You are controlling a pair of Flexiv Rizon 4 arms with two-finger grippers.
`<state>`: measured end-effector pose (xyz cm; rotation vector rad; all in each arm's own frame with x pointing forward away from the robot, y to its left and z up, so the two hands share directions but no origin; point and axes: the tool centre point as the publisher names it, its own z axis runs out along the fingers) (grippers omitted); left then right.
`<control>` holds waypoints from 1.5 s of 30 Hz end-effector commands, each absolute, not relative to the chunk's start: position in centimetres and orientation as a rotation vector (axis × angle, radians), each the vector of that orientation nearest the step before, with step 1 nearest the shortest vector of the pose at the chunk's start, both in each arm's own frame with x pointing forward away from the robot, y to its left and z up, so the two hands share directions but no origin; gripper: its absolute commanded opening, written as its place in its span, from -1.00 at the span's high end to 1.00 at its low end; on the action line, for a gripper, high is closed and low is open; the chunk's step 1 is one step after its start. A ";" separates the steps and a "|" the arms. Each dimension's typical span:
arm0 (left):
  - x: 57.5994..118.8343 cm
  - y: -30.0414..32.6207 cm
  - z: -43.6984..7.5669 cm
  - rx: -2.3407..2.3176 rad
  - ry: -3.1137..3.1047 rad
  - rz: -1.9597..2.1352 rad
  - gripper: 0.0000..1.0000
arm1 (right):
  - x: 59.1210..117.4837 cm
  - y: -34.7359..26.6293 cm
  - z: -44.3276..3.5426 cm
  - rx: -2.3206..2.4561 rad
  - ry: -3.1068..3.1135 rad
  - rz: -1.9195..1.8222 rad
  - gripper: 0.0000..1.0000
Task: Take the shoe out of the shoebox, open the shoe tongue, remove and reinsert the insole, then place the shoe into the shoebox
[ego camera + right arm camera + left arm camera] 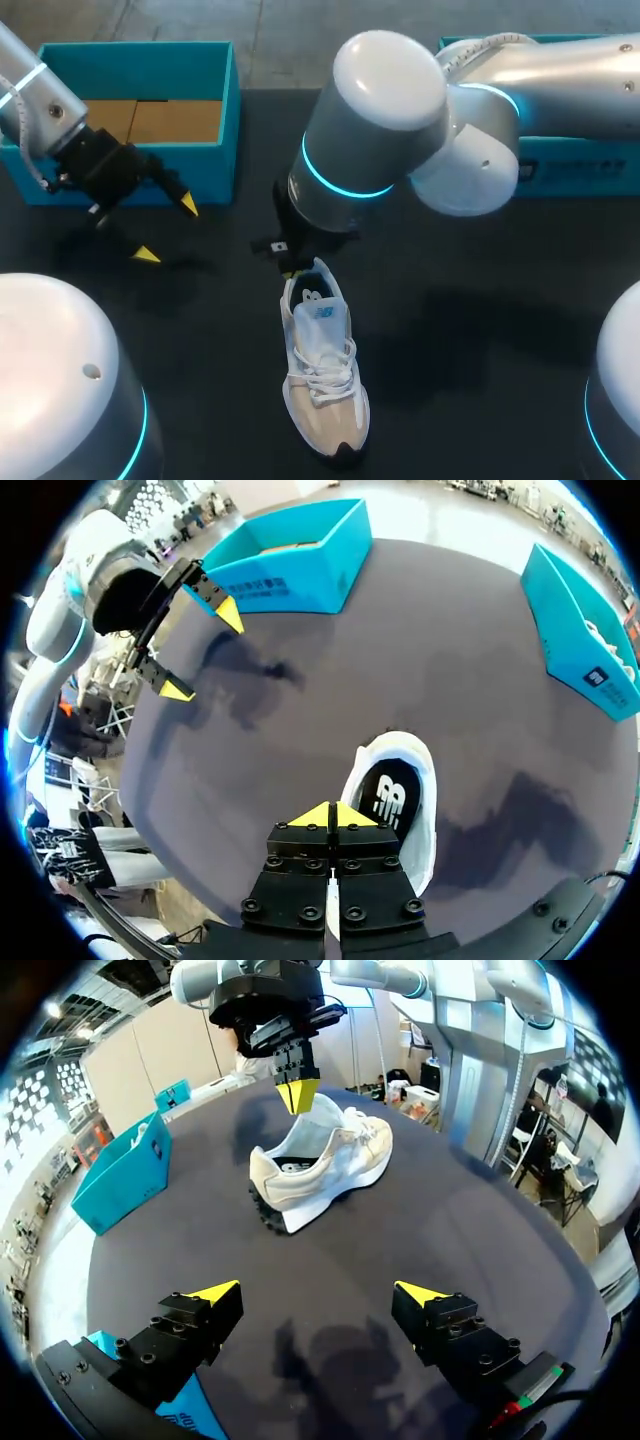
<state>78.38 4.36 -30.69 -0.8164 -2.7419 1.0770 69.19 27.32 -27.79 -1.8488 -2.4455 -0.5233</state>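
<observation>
L jaws: spread wide, nothing betw. them. The yellow tips (146,254) are well apart, hanging over bare tabletop (480,330) just in front of the teal shoebox (140,55) at the far-left corner. Not touching box or shoe.

R jaws: clenched, both yellow tips (315,818) pressed together w/ no gap, just above the heel end of the shoe (322,370). No bit of heel collar is nipped betw. them, nor do they sit against it. The R arm (380,130) covers that spot from above, and in the wrist view the finger blocks hide part of the shoe.

Shoe: white w/ tan toe, upright on its sole, out of the box, approx. mid-tabletop, a bit nearer the near edge. Heel twd far edge, toe twd near edge, laced. The dark insole (390,795) shows in the opening; its front is hidden under the tongue.

2nd teal box (560,165) at the far-right corner, mostly covered by the R arm. Shoebox floor is brown card, its left part cut off by the L arm (40,95).
</observation>
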 end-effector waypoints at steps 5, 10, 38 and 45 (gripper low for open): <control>78.4 4.1 -30.9 -0.808 -2.745 1.069 -1.00 | 69.2 27.4 -27.9 -1.850 -2.446 -0.524 1.00; 78.4 3.6 -31.1 -0.804 -2.748 1.054 -1.00 | 69.3 27.2 -28.7 -1.859 -2.442 -0.514 1.00; 78.7 4.5 -30.6 -0.760 -2.768 1.031 -1.00 | 69.3 26.5 -31.2 -1.968 -2.408 -0.442 1.00; 78.7 4.5 -30.6 -0.760 -2.768 1.031 -1.00 | 69.8 26.2 -32.1 -2.052 -2.464 -0.362 1.00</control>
